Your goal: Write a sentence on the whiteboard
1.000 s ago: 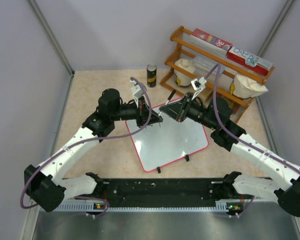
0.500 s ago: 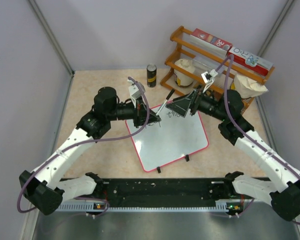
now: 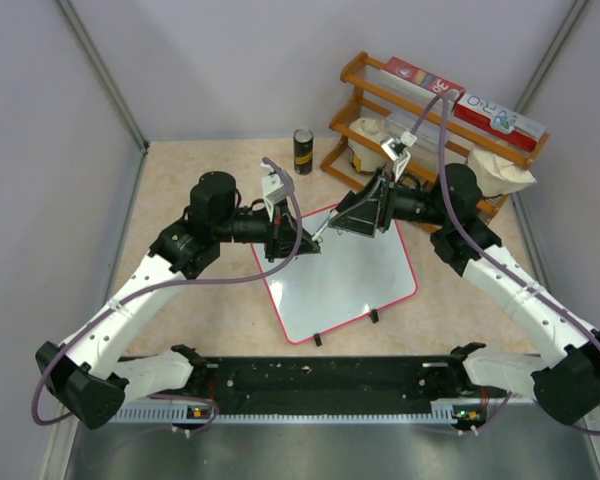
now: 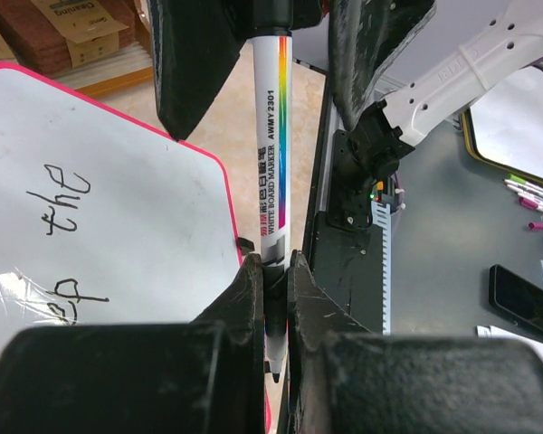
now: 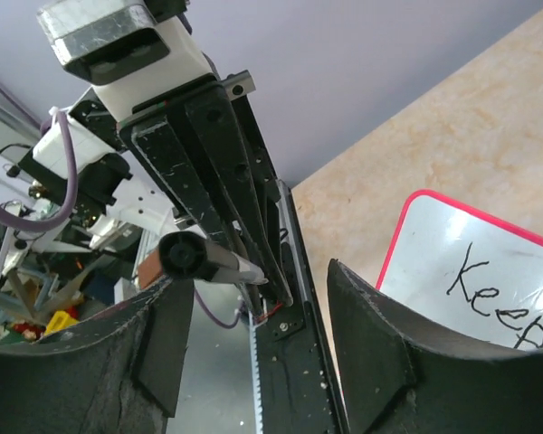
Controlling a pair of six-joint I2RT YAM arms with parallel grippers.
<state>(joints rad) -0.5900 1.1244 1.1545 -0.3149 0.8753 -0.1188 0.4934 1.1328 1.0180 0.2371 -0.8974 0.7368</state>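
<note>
- A wooden rack (image 3: 348, 72) fills the desk's far right corner, carrying two red-and-white boxes (image 3: 425, 78) and white bags (image 3: 495, 172). It stands close behind the right arm.
- A dark can (image 3: 302, 151) stands at the far edge, left of the rack.
- The whiteboard (image 3: 350, 285) lies skewed at mid-desk. Its lettering (image 4: 68, 190) reads "Keep the" near the far corner, and plain white runs from there toward the near edge.
- The left gripper (image 4: 273, 271) is clamped on a marker (image 4: 271, 154).
- The right gripper (image 3: 338, 220) has its jaws wide, one on each side of the marker's upper end.
</note>
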